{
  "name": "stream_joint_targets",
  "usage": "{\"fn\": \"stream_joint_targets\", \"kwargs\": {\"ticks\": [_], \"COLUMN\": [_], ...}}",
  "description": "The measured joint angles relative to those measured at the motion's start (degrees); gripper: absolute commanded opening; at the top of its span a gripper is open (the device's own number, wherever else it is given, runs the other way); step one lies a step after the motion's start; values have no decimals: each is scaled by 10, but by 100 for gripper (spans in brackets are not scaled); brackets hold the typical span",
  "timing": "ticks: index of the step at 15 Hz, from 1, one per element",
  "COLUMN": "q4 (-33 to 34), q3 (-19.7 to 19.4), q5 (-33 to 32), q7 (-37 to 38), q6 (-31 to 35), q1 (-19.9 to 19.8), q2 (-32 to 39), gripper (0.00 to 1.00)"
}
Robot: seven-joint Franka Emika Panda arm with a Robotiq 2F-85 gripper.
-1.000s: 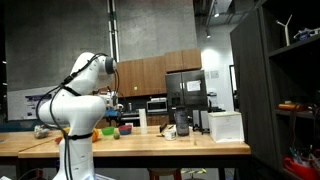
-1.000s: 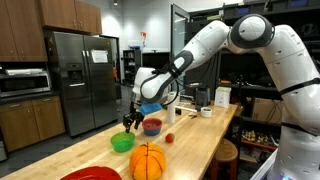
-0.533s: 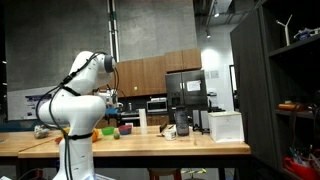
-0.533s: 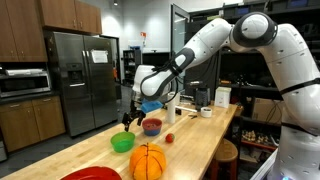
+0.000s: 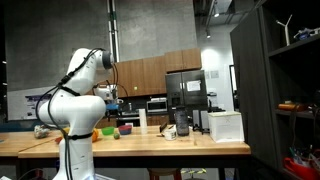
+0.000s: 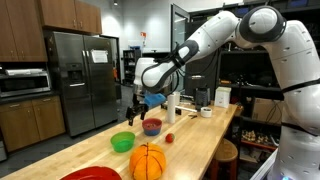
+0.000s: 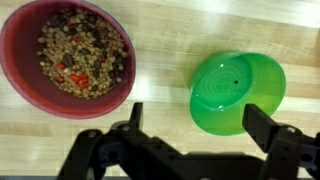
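My gripper hangs open and empty above the wooden counter, its dark fingers spread wide. In the wrist view an empty green bowl lies below its right finger, and a red bowl filled with a bean-like mix sits at the upper left. In an exterior view the gripper hovers well above the green bowl and the red bowl, touching neither. The arm also shows with the gripper raised over the counter.
An orange ball-like object and a red plate lie near the counter's close end. A small red item sits beside the bowls. Cups and a white container stand farther along. A white box and a dark jug stand on the counter.
The jaws have spread from partly closed to fully open. The gripper has risen away from the bowls.
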Motion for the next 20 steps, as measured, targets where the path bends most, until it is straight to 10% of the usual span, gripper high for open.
{"fn": "stream_joint_targets", "kwargs": {"ticks": [20], "q4": [-122], "q3": [1], "q5": [3], "q7": [-18], "q6": [-89], "q1": [-25], "q2": [-184], "gripper": [100]}}
